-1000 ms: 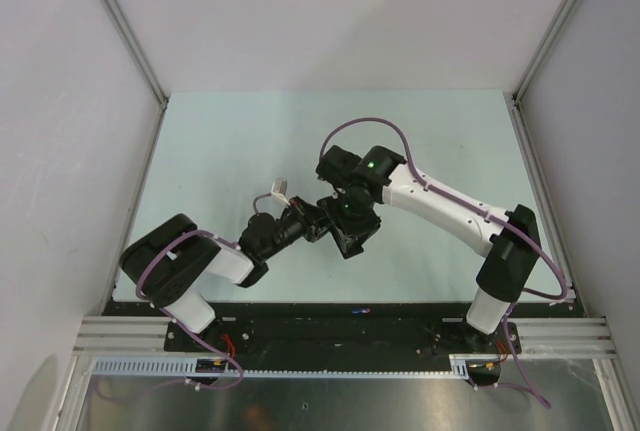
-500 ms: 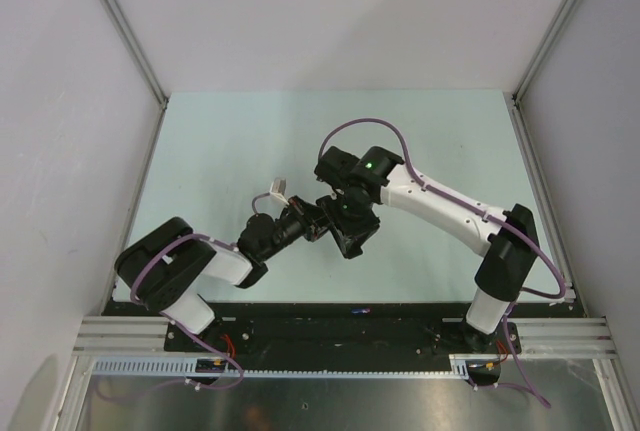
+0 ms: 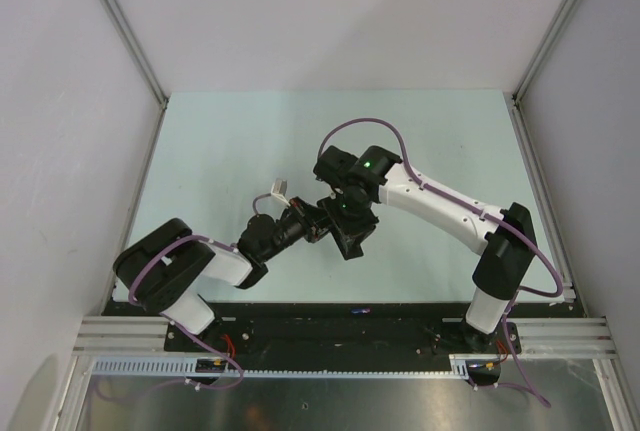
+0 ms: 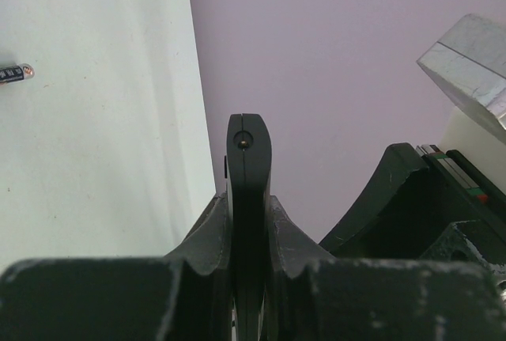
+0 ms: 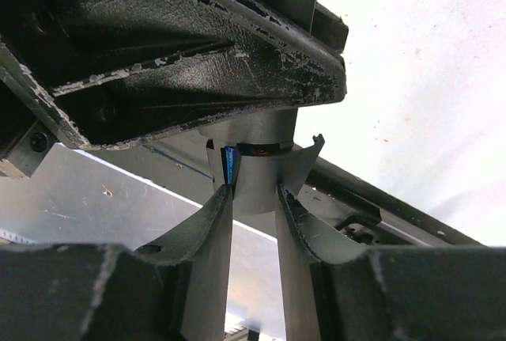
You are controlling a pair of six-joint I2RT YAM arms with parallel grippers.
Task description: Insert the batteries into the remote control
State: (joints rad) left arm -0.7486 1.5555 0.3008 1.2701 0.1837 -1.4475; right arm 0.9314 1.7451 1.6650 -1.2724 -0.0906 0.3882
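Observation:
My left gripper (image 3: 316,223) is shut on the remote control (image 4: 249,151), a thin black bar seen edge-on, standing up between the fingers in the left wrist view (image 4: 249,202). My right gripper (image 3: 342,234) meets it at the table's middle. In the right wrist view (image 5: 253,195) it is shut on the remote's grey battery (image 5: 261,171) cover, with a blue battery showing on its left side, pressed up under the left gripper's black body. A dark battery (image 4: 14,73) lies on the table. In the top view the remote is hidden between the two grippers.
A small blue and red-orange battery (image 3: 360,308) lies on the black base rail between the arm bases. The pale green table (image 3: 220,151) is walled by grey panels at the left, back and right. A white cable clip (image 3: 277,189) sits on the left arm.
The two grippers stay pressed together at the middle. The left arm's elbow has shifted slightly to the left, and the right wrist a touch to the left.

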